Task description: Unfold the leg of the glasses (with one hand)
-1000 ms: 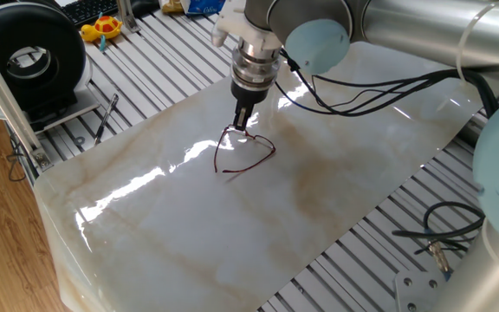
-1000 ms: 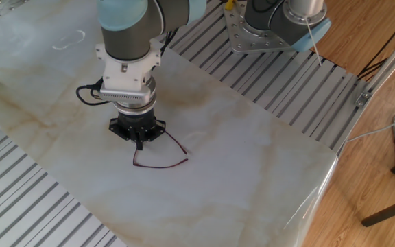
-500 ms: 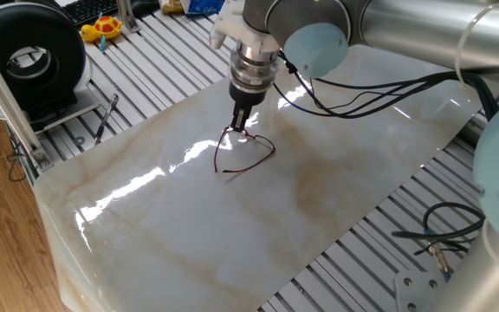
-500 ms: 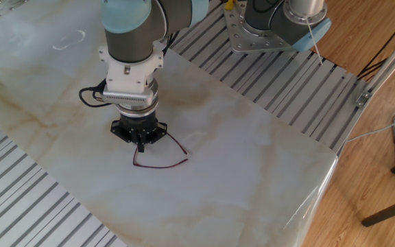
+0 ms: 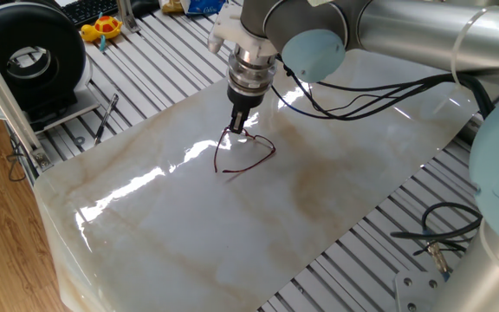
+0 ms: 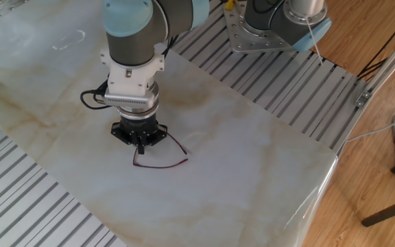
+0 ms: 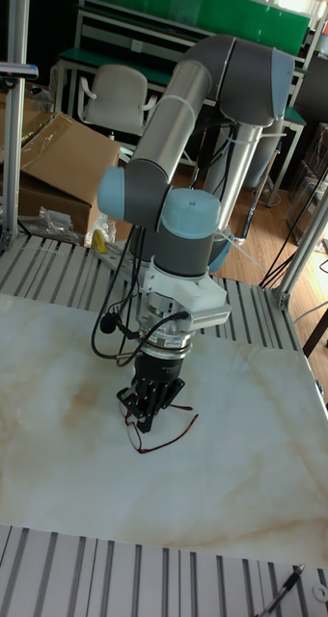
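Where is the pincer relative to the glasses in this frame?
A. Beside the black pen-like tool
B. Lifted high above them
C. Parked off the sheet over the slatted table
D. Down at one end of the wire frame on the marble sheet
D: the pincer points down with its tips at the upper end of the glasses, which lie on the marble sheet.

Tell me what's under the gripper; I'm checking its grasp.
The glasses lie on the marble sheet beneath the gripper. Its fingertips hide the contact point.
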### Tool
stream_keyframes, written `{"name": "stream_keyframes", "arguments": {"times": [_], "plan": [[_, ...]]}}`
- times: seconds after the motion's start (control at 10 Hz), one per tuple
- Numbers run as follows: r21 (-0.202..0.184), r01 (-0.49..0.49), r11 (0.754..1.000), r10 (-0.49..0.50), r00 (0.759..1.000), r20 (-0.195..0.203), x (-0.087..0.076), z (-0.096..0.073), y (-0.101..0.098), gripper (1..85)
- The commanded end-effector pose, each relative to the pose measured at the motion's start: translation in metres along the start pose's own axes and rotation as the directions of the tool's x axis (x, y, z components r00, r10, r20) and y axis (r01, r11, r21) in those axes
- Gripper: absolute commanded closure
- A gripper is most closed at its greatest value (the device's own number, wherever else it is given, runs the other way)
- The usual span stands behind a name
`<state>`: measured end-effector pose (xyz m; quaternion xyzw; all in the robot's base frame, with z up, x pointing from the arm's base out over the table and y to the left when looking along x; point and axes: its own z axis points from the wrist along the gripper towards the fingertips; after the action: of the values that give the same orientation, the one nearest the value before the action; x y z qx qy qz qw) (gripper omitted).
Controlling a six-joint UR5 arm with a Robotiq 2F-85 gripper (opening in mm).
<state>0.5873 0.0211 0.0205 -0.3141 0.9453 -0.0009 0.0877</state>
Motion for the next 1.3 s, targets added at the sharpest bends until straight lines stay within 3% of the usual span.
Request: {"name": "stream_keyframes", "arguments": {"times": [0.0, 0.5, 1.2], "plan": [[-0.004, -0.003, 1.0, 0.003, 1.0, 0.008, -0.001, -0.001, -0.002, 84.3], [0.0, 0.012, 1.0, -0.012, 1.0, 0.005, 0.004, -0.005, -0.013, 84.3], [-0.02, -0.004, 1.0, 0.004, 1.0, 0.014, -0.001, -0.004, -0.006, 84.3]]}}
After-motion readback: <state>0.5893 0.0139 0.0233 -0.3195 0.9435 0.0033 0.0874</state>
